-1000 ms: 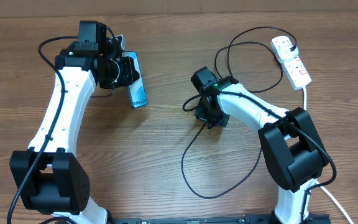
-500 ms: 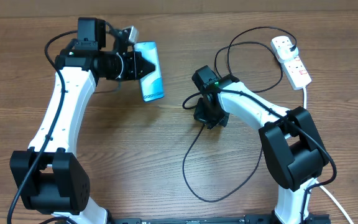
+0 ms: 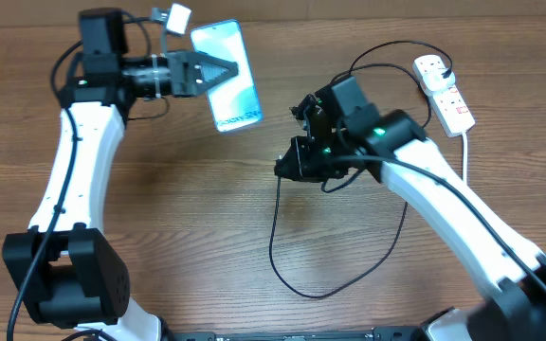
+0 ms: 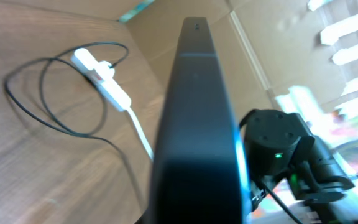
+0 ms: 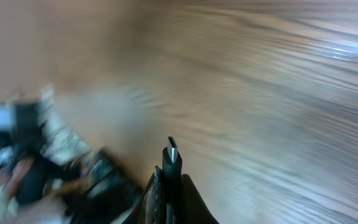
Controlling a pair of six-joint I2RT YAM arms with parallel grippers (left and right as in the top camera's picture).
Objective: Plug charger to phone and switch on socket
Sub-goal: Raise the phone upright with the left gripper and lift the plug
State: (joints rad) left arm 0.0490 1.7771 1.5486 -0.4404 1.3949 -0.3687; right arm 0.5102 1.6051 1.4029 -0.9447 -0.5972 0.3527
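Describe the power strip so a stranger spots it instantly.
Go to the far right corner of the table. The socket lies there, a white elongated strip with red markings. Unlike the thin black charger looping nearby, it trails a thick white cord.

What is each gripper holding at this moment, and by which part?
The left gripper holds the phone by one long edge. The right gripper holds the charger just behind its connector tip.

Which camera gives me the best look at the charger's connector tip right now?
Right wrist: the connector tip sticks up sharp from the right gripper. Overhead, it shows only small past that gripper's fingers. Left wrist shows mostly the phone, no tip.
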